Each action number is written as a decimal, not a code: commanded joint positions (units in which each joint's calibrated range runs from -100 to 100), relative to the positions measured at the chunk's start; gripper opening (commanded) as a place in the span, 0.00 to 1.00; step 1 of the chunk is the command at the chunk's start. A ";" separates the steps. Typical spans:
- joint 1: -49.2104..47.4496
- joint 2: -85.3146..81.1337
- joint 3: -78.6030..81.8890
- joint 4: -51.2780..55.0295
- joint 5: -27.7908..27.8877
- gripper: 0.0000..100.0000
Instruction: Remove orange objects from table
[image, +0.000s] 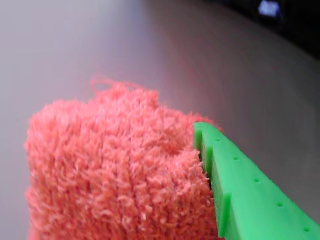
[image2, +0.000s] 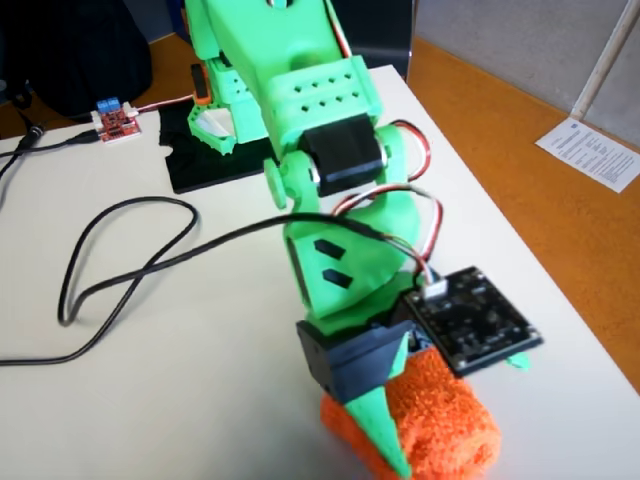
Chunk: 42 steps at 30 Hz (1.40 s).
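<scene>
The orange woolly lump (image2: 445, 425) lies on the off-white table (image2: 200, 380) near its front edge, under the green arm. My gripper (image2: 455, 415) reaches down over it with one green finger (image2: 385, 430) on its left side and the other fingertip (image2: 520, 361) at its right. In the wrist view the lump (image: 120, 170) fills the lower left, and a green finger (image: 250, 190) presses a dent into its right side. The other finger is out of that view. The jaws are open around the lump, which still touches the table.
A black cable (image2: 120, 250) loops across the table's left half. A small red circuit board (image2: 115, 122) and a black mat (image2: 215, 160) lie at the back by the arm's base. Orange-brown wood with a paper sheet (image2: 595, 152) lies beyond the table's right edge.
</scene>
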 joint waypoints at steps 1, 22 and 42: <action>1.50 -4.24 1.47 2.12 -0.05 0.52; 1.72 -5.92 1.18 6.33 -0.59 0.00; -55.73 -45.70 -10.26 -13.77 -0.68 0.00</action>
